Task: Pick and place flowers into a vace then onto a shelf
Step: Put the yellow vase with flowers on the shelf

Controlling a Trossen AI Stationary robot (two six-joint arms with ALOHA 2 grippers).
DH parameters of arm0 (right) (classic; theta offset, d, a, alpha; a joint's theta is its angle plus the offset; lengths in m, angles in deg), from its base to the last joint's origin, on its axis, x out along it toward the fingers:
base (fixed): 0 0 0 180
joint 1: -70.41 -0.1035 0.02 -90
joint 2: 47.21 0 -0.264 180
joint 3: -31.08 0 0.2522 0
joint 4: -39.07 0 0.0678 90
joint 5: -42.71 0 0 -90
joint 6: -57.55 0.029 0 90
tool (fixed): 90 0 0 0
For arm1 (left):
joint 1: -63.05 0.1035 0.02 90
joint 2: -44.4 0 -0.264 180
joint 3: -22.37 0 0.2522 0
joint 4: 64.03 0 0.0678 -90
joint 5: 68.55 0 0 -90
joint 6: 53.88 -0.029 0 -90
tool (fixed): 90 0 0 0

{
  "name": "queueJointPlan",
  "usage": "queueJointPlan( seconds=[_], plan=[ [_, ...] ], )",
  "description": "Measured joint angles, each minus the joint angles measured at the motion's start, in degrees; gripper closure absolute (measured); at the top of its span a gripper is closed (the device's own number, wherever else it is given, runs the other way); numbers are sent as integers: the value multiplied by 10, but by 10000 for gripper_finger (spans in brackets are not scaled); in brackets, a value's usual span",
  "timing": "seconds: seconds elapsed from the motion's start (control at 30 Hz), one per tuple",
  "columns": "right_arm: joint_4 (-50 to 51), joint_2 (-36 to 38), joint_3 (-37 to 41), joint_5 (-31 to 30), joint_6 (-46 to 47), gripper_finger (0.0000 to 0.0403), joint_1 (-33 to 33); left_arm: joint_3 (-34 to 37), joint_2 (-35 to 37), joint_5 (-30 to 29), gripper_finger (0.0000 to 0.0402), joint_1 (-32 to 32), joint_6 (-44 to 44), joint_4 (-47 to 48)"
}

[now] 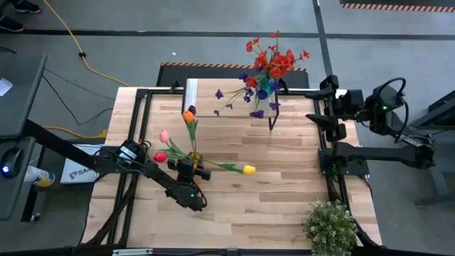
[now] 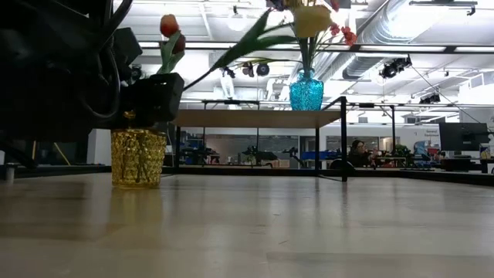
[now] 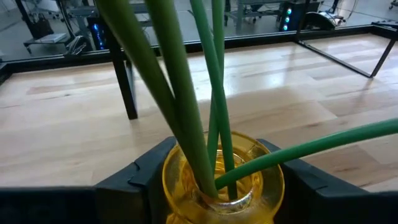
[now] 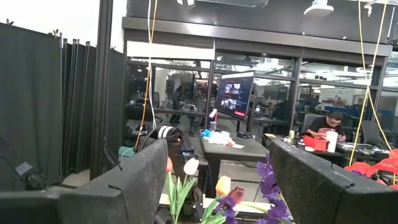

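The left hand has its two fingers on each side of the yellow vase, closing in, maybe not tight yet. The flowers stand in it, leaning out wide. If lifted crooked, the vase could slip or tip. The right hand waits open by the shelf.

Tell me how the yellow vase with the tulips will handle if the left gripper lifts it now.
The yellow vase looks like glass, so probably smooth and slippery between the left gripper's fingers. The tulip stems lean outward, one nearly sideways, so it may be top-heavy and tip.
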Motion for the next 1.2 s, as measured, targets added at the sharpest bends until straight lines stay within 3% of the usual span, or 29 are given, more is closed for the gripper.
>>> queueJointPlan(
  seconds=[0.3, 0.7, 1.07, 1.2],
  plan=[
    [0, 0, 0, -1, 0, 130, 0, -19, -1, 12, 167, 1, 15, 25],
    [0, 0, 0, -1, 4, 130, 0, -101, -2, 1, 167, 0, 16, 157],
    [1, 0, 0, -1, 4, 130, 0, -140, 59, -81, 166, 18, -12, 156],
    [1, 0, 0, -1, 4, 130, 0, -160, 100, -97, 166, 25, -71, 159]
  ],
)
